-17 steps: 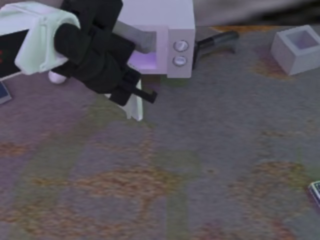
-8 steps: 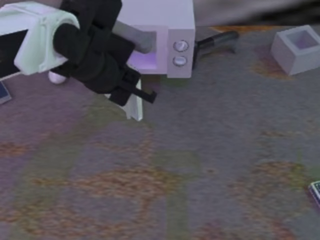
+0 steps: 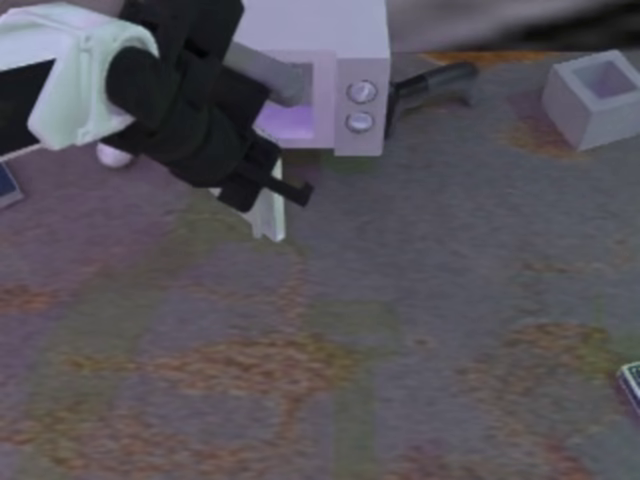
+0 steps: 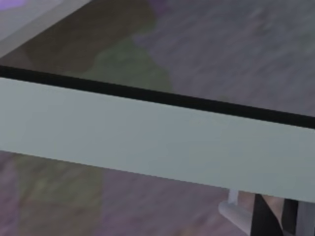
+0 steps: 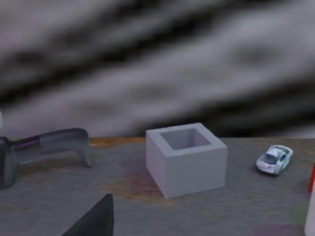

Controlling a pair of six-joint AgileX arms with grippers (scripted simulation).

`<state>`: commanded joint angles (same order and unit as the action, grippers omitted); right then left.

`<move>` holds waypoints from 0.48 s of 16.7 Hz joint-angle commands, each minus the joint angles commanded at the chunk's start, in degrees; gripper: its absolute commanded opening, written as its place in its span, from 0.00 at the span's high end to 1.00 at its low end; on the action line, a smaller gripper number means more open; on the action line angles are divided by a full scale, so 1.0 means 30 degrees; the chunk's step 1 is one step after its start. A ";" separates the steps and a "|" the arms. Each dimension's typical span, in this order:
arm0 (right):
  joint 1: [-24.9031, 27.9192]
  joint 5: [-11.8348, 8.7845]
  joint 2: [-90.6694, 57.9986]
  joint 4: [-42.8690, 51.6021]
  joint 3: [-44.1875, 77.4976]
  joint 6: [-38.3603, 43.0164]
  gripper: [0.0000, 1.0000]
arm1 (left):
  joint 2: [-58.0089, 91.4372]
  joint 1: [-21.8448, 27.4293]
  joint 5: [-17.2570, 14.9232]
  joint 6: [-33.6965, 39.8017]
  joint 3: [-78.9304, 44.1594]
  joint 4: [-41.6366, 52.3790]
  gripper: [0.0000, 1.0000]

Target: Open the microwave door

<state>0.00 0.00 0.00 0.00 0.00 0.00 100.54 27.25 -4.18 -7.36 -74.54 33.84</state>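
With the microwave door (image 3: 268,212) already swung out at upper left, the left claw (image 3: 285,187), its grip unreadable, should follow the hinge arc smoothly.

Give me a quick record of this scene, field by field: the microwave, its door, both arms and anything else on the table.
microwave: far edge of table, pale purple interior exposed
microwave door: swung open toward the table's near side
left pincer: at the door's outer edge
right arm: not seen in the top view
grey cube: open-topped, far right of table
dark handled tool: lying right of the microwave
toy car: near the cube
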 joint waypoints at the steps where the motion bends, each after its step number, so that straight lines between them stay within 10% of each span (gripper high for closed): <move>1: 0.0000 0.0000 0.0000 0.0000 0.0000 0.0000 0.00 | 0.0000 0.0000 0.0000 0.0000 0.0000 0.0000 1.00; 8: 0.0000 0.0000 0.0000 0.0000 0.0000 0.0000 0.00 | -0.0454 -0.0562 -0.0926 -0.1552 0.0652 0.0170 1.00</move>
<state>0.00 0.00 0.00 0.00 0.00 0.00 99.18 25.56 -6.96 -12.01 -72.58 34.35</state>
